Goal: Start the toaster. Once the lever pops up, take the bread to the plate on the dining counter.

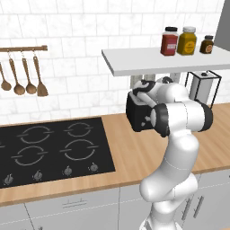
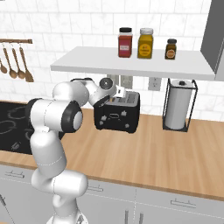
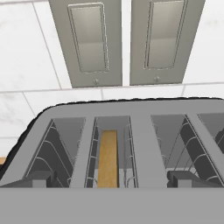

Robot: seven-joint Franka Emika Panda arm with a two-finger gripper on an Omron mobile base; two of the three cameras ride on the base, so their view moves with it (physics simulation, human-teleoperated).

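Dark finger tips (image 3: 39, 178) of the gripper (image 3: 109, 181) stand wide apart at the bottom of the hand view, one at each side, with nothing between them but the silver slotted top of the toaster (image 3: 144, 144) just below. Straight under the hand, one slot holds the bread (image 3: 107, 157), a brown slice standing on edge and sunk deep between the wire guides; the neighbouring slots look bare.

From the base views, the white arm bends over the wooden worktop (image 2: 166, 153) and brings its hand down over the top of the black toaster (image 2: 118, 114), which sits near the back wall under a white shelf (image 2: 131, 65). Left of it lies the black hob (image 1: 49, 150). To its right stands a paper towel roll (image 2: 178, 107) in a wire holder.

Further back, two wall switches (image 3: 120, 41) sit in the white tiles behind the toaster. Three jars (image 2: 145, 43) stand on the shelf, and wooden spoons (image 1: 22, 78) hang from a rail at far left.
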